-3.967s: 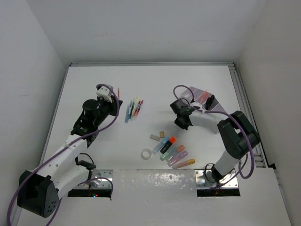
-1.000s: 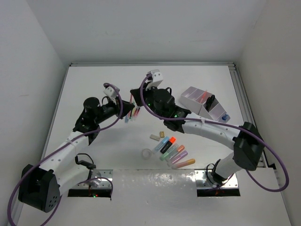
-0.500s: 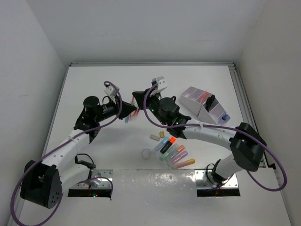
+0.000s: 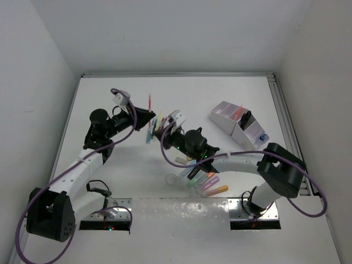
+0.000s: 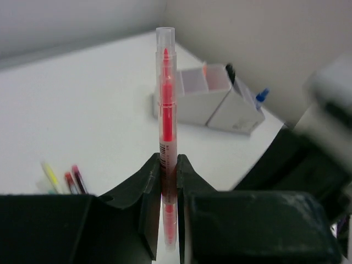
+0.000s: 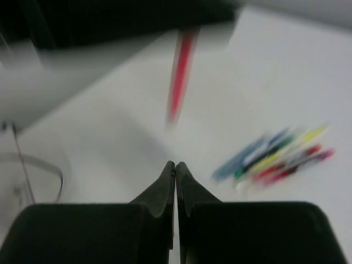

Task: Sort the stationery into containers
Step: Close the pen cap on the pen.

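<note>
The left pincer (image 5: 168,165), clamped on a red pen (image 5: 166,93) now lifted clear of the other pens (image 5: 70,180) below it, faces the organizer (image 5: 206,104) well ahead, while the shut, empty right pincer (image 6: 175,168) has swung in close, perhaps for a handover.

**White table inside a plain white enclosure**

A flat matte white tabletop (image 4: 231,93) fills the scene. Smooth white wall panels (image 4: 165,33) rise along its back, left and right sides. A silver metal rail (image 4: 282,113) runs along the table's right edge. At the near edge lies a shiny, speckled metal plate (image 4: 181,212), spanning the middle.
</note>
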{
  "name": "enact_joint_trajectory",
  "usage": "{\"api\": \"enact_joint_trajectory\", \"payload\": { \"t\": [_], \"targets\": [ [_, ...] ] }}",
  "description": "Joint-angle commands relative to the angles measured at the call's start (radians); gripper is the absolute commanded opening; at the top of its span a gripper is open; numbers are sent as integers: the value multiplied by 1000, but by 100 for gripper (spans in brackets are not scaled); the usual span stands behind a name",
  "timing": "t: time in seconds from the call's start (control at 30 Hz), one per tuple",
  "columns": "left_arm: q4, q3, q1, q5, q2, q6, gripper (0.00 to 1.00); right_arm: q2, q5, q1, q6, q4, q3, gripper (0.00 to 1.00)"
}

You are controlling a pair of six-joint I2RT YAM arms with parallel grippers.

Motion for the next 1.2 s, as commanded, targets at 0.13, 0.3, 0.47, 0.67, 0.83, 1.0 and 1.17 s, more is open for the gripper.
{"api": "enact_joint_trajectory", "payload": {
  "t": [0.13,0.3,0.47,0.67,0.83,1.0,1.17],
  "targets": [
    [244,81,-6,10,-36,7,0,48,-136,50,-7,-156,-48,0],
    [171,70,-3,-5,-61,61,0,-50,-55,32,-17,-191,-88,0],
    [72,66,-14,-11,-79,171,0,-166,-13,-2,-139,-390,-30,37],
    [-48,47,-23,-38,-84,266,0,-244,-9,-37,-279,-570,176,31],
    [-69,34,-44,-31,-99,265,0,-241,-27,-45,-308,-548,277,25],
    [-112,29,-53,-8,-110,276,0,-226,-92,-46,-274,-453,322,67],
    [-128,24,-76,1,-112,306,0,-169,-95,-52,-231,-366,383,78]
  ]
}}
